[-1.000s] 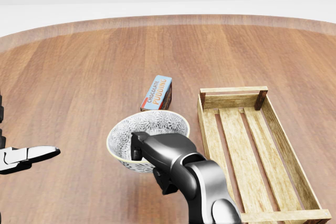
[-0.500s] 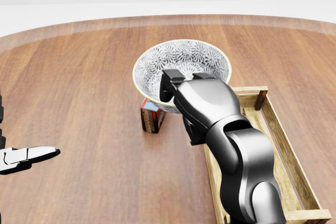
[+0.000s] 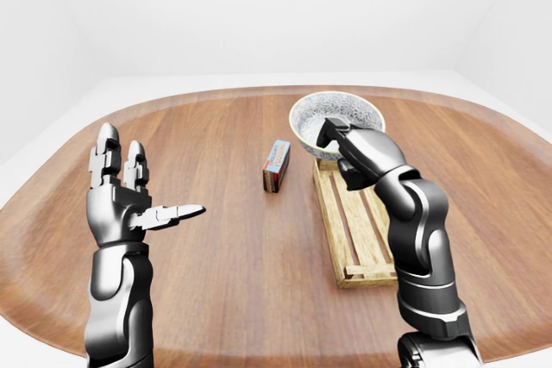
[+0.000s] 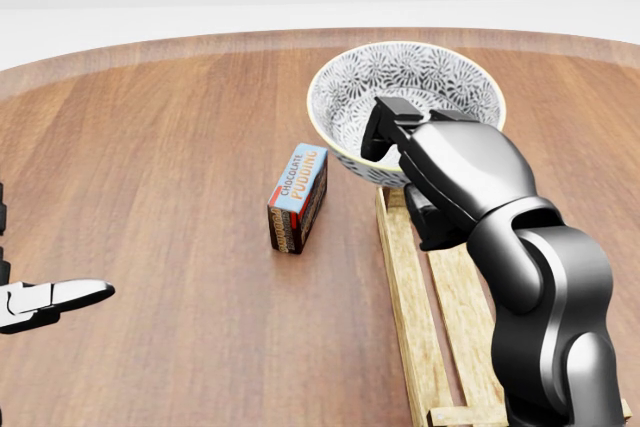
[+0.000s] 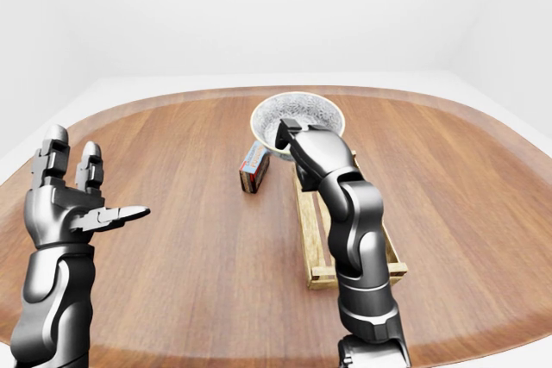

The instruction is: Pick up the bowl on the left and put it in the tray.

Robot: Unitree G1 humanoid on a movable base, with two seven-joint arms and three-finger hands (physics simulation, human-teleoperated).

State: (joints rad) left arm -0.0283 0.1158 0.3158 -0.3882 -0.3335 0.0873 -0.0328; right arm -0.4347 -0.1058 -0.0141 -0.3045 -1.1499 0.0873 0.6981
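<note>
Right hand (image 4: 445, 172), mine, pinching the patterned bowl (image 4: 405, 87): one finger (image 4: 383, 125) hooks over the rim on the side nearest me, and the rest of the hand closes against the outer wall below it. The bowl is clear of the wooden table (image 4: 150, 147), mouth up and slightly tilted towards me. In the head view it hangs over the top end of the slatted tray (image 3: 354, 230). Whether its underside touches the tray's end rail cannot be told, since my hand and the bowl cover that spot.

The tray lies on the table just right of the table's middle, its long sides running from the bowl down towards the table's lower edge in the left-eye view. Its slats are bare where they show.

A box marked "Chocolate Pudding" (image 4: 298, 195) lies near the table's middle, just left of the tray's top corner and apart from both tray and bowl.

Left hand (image 3: 116, 204), mine, spread and holding nothing: fingers (image 3: 108, 157) upright, thumb pointing towards the tray, raised over the table's left part, well apart from every object.
</note>
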